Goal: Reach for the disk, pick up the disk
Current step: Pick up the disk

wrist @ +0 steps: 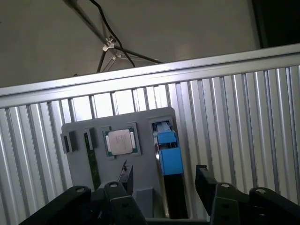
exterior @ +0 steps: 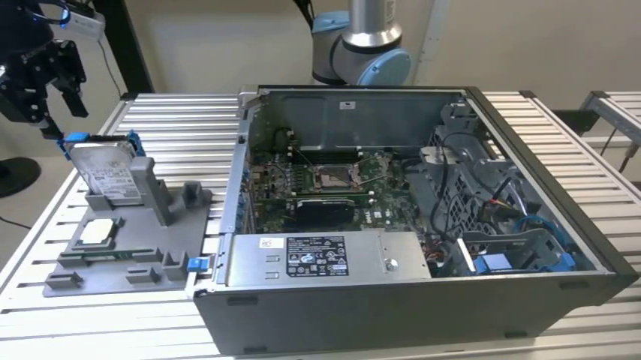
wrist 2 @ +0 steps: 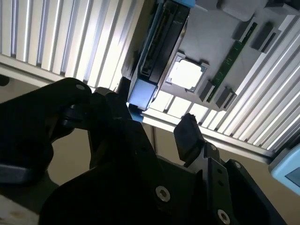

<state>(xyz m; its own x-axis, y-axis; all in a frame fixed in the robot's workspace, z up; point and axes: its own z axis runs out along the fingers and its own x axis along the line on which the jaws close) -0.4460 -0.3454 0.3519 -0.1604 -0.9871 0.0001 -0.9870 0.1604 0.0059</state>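
Hand (exterior: 57, 112) hangs just above the disk (exterior: 105, 177), fingers apart; disk upright in grey holder (exterior: 135, 259) on tabletop (exterior: 180, 120).

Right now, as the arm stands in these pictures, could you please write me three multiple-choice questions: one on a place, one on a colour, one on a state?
1. Where is the disk?
A) standing upright in the grey holder, outside the computer case
B) inside the computer case
C) lying flat in the grey holder

2. What colour is the plastic on the disk's sides?
A) red
B) blue
C) yellow

3. How is the tool?
A) shut on the disk
B) open, holding nothing
C) shut and empty

Answers:
1 A: the exterior view shows the disk on edge in the holder.
2 B: blue shows on its edge in both wrist views.
3 B: in the first wrist view the fingers stand apart, above the disk.
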